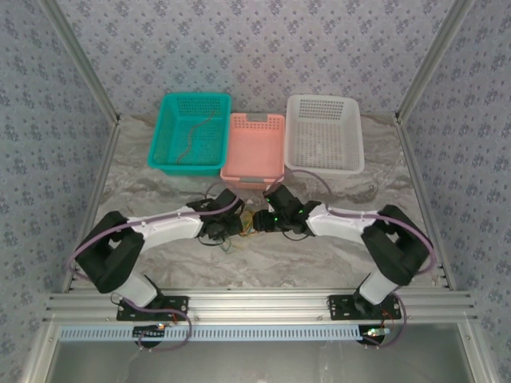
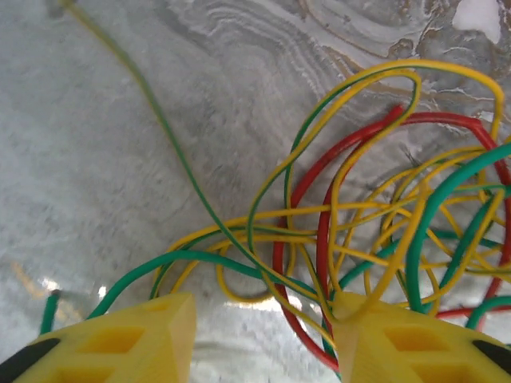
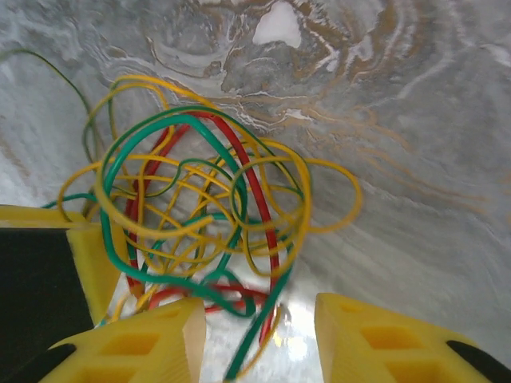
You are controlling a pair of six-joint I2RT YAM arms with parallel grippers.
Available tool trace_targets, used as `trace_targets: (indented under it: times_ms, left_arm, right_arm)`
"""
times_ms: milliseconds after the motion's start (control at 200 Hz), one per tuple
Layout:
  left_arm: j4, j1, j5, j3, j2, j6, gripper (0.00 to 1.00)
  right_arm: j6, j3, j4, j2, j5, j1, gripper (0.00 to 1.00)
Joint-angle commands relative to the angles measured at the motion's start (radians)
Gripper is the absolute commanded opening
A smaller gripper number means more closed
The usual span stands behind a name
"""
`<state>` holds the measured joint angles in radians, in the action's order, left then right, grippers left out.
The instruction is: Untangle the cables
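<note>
Left gripper [image 2: 263,313]: my left wrist camera shows the yellow fingers apart, clamped on nothing. A few yellow and green strands cross the gap, and some drape over one fingertip.
Right gripper [image 3: 259,307]: fingers apart as well. Red and green strands run down beside one tip, and I see no pinch.
Cables [image 1: 254,222]: the red, yellow and green wires sit in one knotted bundle on the marble table [image 1: 319,263], directly between the two grippers, which face each other low over it.
Knot: the loops thread through one another many times. A single green-yellow strand trails away from the bundle across the table.
Dark cable [image 1: 194,137]: lies alone in the teal basket [image 1: 196,97], well apart from the bundle.
Other baskets: the pink basket [image 1: 257,120] looks bare. The white basket [image 1: 319,100] may hold something small, too faint for me to tell.
Done: one wire sorted, I judge.
Left: the whole coloured bundle needs separating, so the task is at an early stage.
</note>
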<state>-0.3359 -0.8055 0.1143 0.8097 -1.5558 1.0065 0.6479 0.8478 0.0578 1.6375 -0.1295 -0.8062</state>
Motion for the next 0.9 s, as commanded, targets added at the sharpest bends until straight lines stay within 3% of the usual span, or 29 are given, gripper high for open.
trace_targets:
  times_ms: [0,95,210,475,725,894]
  left_arm:
    - [0.035,-0.001,0.057,0.023,-0.057,-0.011,0.29]
    - [0.046,-0.002,0.075,0.005,-0.066,0.005,0.0]
    - [0.021,0.001,0.124,-0.023,-0.007,0.016,0.0]
    - [-0.036,0.087,0.145,-0.103,0.185,0.021,0.0]
    - [-0.1,0.139,0.191,-0.14,0.344,0.043,0.0]
    - [-0.082,0.168,0.155,-0.153,0.368,0.039,0.0]
  right_arm:
    - [-0.046,0.067,-0.058,0.094,-0.052,0.004,0.34]
    - [-0.029,0.077,-0.071,0.127,-0.029,0.002,0.17]
    - [-0.003,0.015,-0.086,0.063,0.033,0.003,0.0]
    - [-0.01,-0.157,0.071,-0.309,0.18,0.051,0.0]
    - [-0.011,-0.192,0.276,-0.575,0.219,0.179,0.0]
    - [-0.01,-0.2,0.336,-0.689,0.186,0.281,0.0]
